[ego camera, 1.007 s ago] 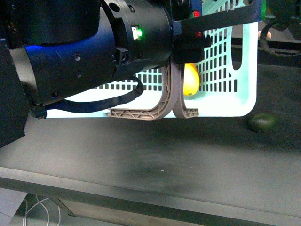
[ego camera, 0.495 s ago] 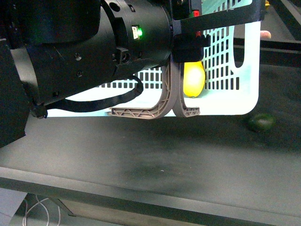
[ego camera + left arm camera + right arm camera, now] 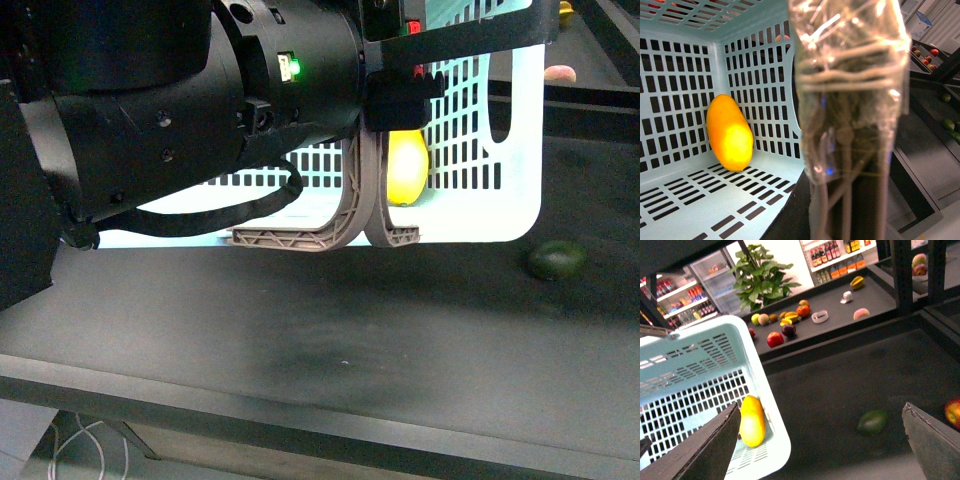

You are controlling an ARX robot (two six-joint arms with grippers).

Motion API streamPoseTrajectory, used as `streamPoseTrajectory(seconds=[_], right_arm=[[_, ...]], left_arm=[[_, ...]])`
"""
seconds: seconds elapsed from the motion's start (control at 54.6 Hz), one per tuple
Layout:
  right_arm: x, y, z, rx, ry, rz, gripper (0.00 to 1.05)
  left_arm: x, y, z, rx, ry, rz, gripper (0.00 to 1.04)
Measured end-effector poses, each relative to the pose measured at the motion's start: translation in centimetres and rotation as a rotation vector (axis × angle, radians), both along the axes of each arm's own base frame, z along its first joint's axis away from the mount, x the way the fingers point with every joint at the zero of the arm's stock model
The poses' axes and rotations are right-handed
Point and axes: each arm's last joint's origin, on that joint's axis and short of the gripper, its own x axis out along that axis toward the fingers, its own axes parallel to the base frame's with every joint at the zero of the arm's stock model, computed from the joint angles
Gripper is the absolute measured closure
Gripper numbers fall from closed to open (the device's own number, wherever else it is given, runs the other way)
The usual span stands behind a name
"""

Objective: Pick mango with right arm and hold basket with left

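Observation:
The light blue basket is tipped up on the dark table, and my left gripper's two grey-brown fingers show at the front. My bulky left arm fills the upper left, and its gripper is shut on the basket's rim. The yellow mango lies inside the basket, in a corner in the left wrist view. In the right wrist view the mango lies by the basket's edge. My right gripper is open and empty, above the table beside the basket.
A dark green oval fruit lies on the table right of the basket, between the right fingers in the right wrist view. A red apple lies further out. A shelf with several fruits stands behind.
The dark shape of the right gripper at the upper right of the front view has gone out of view. The mango shows fuller inside the basket. The basket's right edge has shifted slightly left.

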Motion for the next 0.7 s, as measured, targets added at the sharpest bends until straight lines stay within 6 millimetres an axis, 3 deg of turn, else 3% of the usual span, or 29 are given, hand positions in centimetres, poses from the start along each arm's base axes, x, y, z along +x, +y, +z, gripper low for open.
streamPoseTrajectory(seconds=[0.403, 0.513, 0.696], right_arm=[[-0.2, -0.1, 0.2, -0.014, -0.019, 0.004, 0.09], [-0.5, -0.3, -0.2, -0.179, -0.073, 0.114, 0.26], [-1.2, -0.4, -0.9, -0.321, -0.072, 0.126, 0.54]], left_arm=[[0.0, 0.0, 0.0, 0.0, 0.0, -0.001, 1.0], [0.0, 0.0, 0.0, 0.0, 0.0, -0.002, 1.0], [0.0, 0.0, 0.0, 0.0, 0.0, -0.002, 1.0]])
